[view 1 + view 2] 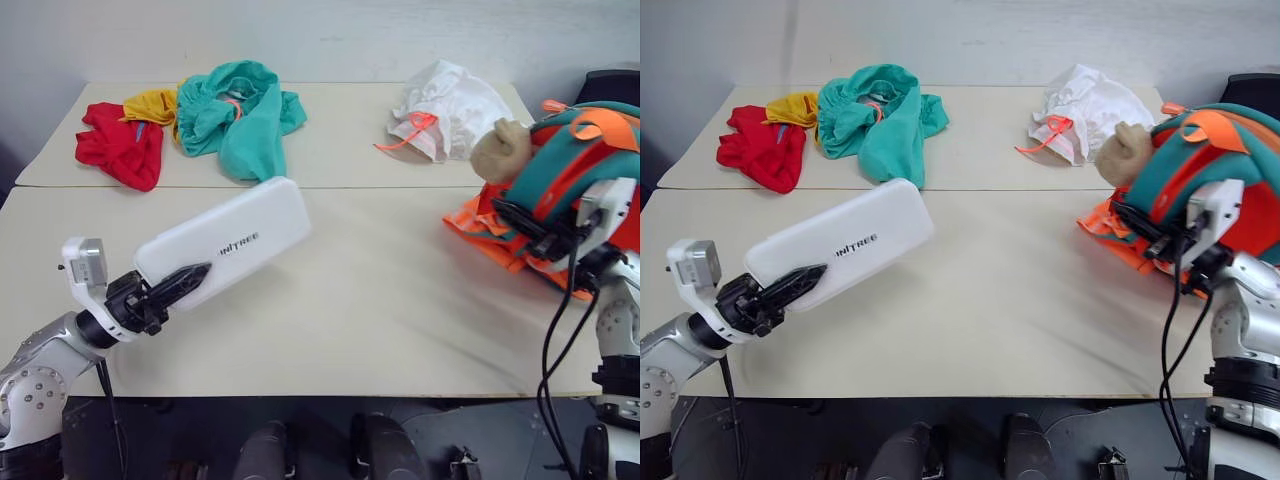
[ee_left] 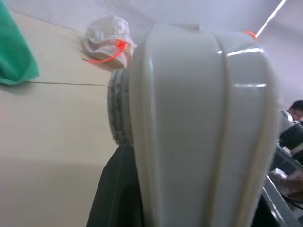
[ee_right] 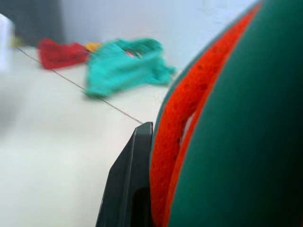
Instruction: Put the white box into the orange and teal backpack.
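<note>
My left gripper [image 1: 195, 272] is shut on one end of the white box [image 1: 235, 240] and holds it tilted above the left part of the table [image 1: 380, 310]. The box carries small dark lettering, and in the left wrist view the box [image 2: 203, 132] stands close between the fingers. At the right edge sits the orange and teal backpack [image 1: 580, 160] with a tan plush toy [image 1: 500, 150] on its front. My right gripper [image 1: 512, 216] is at the backpack's near side. In the right wrist view one black finger [image 3: 130, 184] presses against the orange-trimmed teal fabric [image 3: 246, 142], which hides the other finger.
A white cloth bag [image 1: 445, 110] with an orange drawstring lies at the back right. A teal garment [image 1: 240, 115], a yellow one [image 1: 155, 102] and a red one [image 1: 120, 145] lie at the back left. A seam runs across the table.
</note>
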`<move>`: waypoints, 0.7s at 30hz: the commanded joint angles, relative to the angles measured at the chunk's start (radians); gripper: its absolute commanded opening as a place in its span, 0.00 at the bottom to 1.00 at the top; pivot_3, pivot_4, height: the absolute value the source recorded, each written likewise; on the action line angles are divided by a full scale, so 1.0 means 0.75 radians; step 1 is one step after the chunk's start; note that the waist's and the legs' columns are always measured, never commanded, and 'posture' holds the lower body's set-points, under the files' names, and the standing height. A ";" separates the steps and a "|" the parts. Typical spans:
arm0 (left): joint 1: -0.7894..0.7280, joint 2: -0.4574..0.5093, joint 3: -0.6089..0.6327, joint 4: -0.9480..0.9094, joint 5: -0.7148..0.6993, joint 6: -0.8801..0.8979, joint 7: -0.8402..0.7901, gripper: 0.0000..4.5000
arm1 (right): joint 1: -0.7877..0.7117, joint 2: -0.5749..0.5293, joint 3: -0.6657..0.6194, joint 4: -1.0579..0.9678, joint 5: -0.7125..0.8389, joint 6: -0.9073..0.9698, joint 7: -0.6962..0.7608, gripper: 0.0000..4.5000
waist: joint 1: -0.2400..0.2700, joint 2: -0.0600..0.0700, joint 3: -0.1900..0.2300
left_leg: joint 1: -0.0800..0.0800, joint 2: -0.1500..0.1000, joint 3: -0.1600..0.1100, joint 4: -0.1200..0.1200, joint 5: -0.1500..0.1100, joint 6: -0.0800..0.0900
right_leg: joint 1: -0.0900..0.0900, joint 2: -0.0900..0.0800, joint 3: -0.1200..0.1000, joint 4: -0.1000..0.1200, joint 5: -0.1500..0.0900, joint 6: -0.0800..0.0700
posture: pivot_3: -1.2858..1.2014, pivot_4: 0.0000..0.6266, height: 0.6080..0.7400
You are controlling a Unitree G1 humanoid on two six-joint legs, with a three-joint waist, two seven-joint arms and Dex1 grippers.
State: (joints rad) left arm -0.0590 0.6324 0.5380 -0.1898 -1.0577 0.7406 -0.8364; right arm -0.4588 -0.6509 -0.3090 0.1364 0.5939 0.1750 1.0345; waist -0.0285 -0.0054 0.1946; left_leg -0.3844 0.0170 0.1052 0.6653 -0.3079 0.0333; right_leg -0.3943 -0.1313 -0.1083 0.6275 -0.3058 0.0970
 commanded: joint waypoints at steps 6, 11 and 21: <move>-0.138 0.037 0.004 0.153 0.056 -0.063 -0.017 0.27 | -0.003 0.199 0.270 -0.590 0.287 0.334 -0.062 0.08 | -0.001 0.000 0.000 | -0.003 0.000 0.000 -0.001 -0.001 -0.001 | -0.003 0.000 0.000 0.001 0.000 0.000 | 0.52 0.24 1.00; -0.170 0.049 0.003 0.194 0.095 -0.087 -0.037 0.27 | 0.056 0.148 0.307 -0.861 0.510 0.554 -0.104 0.07 | 0.005 -0.001 0.000 | -0.005 -0.001 -0.001 -0.002 -0.002 0.001 | -0.004 0.000 -0.001 -0.001 0.000 0.000 | 0.52 0.24 1.00; -0.029 0.133 0.157 -0.056 -0.063 -0.017 -0.110 0.27 | 0.151 -0.031 0.260 -0.804 0.484 0.605 -0.054 0.07 | 0.003 -0.007 0.000 | -0.005 -0.002 -0.002 -0.001 -0.004 0.002 | -0.002 -0.003 -0.001 -0.008 0.001 0.002 | 0.52 0.24 1.00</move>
State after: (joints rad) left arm -0.0797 0.6989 0.5861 -0.1477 -1.0265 0.7176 -0.9048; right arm -0.3316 -0.6733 -0.0938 -0.4592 0.9582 0.6539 0.9828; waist -0.0265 -0.0110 0.1948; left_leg -0.3884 0.0161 0.1037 0.6647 -0.3105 0.0347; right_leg -0.3960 -0.1332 -0.1094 0.6216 -0.3049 0.0986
